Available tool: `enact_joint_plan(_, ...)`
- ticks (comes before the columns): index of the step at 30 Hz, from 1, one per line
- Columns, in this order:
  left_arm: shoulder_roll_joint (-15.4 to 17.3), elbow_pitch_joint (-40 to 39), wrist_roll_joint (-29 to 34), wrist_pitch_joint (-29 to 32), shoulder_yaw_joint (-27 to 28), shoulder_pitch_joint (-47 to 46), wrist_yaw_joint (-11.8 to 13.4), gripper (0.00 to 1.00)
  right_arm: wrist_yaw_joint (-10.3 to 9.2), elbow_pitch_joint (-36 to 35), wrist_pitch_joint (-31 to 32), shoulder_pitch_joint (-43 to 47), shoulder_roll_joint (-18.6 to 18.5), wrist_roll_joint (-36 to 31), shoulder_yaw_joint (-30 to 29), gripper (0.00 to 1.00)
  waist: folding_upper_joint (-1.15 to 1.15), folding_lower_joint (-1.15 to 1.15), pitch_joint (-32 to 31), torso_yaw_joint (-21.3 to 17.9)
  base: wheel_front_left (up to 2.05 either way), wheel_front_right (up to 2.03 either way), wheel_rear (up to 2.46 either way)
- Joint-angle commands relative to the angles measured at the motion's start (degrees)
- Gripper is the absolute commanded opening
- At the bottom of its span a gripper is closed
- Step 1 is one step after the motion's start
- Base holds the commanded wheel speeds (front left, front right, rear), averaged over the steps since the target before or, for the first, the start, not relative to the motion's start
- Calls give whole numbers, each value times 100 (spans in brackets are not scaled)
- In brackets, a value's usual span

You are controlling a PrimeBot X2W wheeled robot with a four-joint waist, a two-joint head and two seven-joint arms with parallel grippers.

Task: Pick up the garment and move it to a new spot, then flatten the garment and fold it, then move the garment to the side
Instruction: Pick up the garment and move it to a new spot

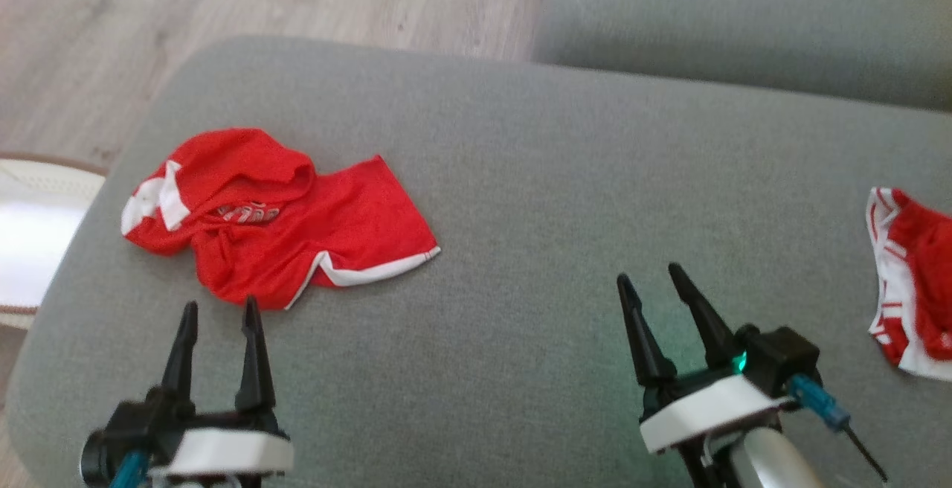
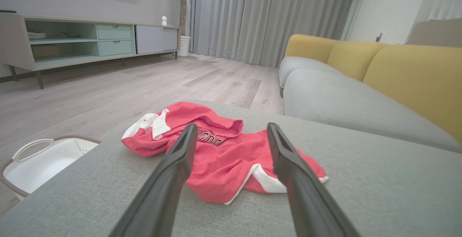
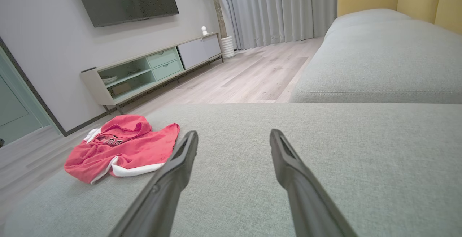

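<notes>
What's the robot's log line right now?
stage: before pickup | red garment: crumpled on grey cushion | left gripper: open, near it | right gripper: open, empty

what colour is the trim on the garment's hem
White trim on the red garment; clearest in the left wrist view.

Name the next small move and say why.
Probably ease the left gripper forward and down onto the crumpled red garment: it is open, empty, and just short of the near hem, while the right gripper, also open, is farther away over bare cushion.
</notes>
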Motion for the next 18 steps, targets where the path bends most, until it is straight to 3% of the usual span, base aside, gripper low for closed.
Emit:
enact_joint_plan(1,15,-102,86,-47,228,-417,30,100,40,-209,-63,-326,-14,-69,95,100,0,0,174,-55,0,0,0)
enact_joint_plan(7,253,783,331,-47,366,-1167,16,100,40,-283,-63,-591,-14,-288,147,100,0,0,717,-201,0,0,0)
enact_joint_plan(14,1063,2375,651,360,67,-2643,-85,100,40,-344,-63,-886,-14,-520,90,100,0,0,1313,-426,0,0,0)
enact_joint_plan(18,1310,3089,613,683,-148,-3315,-129,100,40,-370,-63,-974,-14,-633,16,100,0,0,1523,-506,0,0,0)
